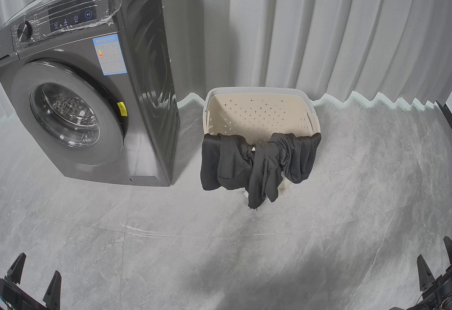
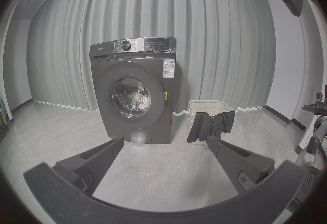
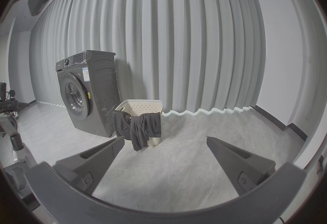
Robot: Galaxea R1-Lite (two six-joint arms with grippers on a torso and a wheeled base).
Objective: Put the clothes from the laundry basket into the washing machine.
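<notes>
Clothes (image 1: 256,162) hung crosswise over the laundry basket (image 1: 261,90)'s near rim; left gripper (image 2: 164,139) and right gripper (image 3: 164,139) gaped empty, right probably nearer.

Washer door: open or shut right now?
Shut. The washing machine door sits flush, its glass facing straight outward, with no gap at its rim.

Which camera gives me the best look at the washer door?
Left wrist view: it faces the washing machine door head-on, shut. Head view shows the door from above, angled; right wrist view, side-on and farther off.
</notes>
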